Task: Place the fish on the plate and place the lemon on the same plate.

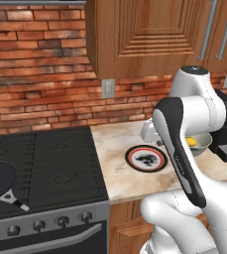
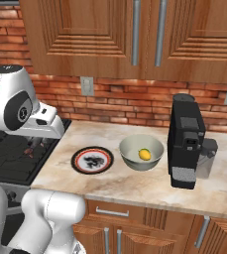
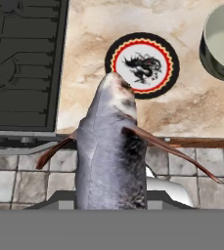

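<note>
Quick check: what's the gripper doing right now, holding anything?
Gripper: closed on the fish, carried above the counter edge short of the plate.

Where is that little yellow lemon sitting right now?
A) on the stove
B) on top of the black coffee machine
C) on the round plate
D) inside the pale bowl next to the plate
D: the lemon lies inside the pale bowl, to the right of the plate in the right base view, on the counter and not on the plate.
</note>
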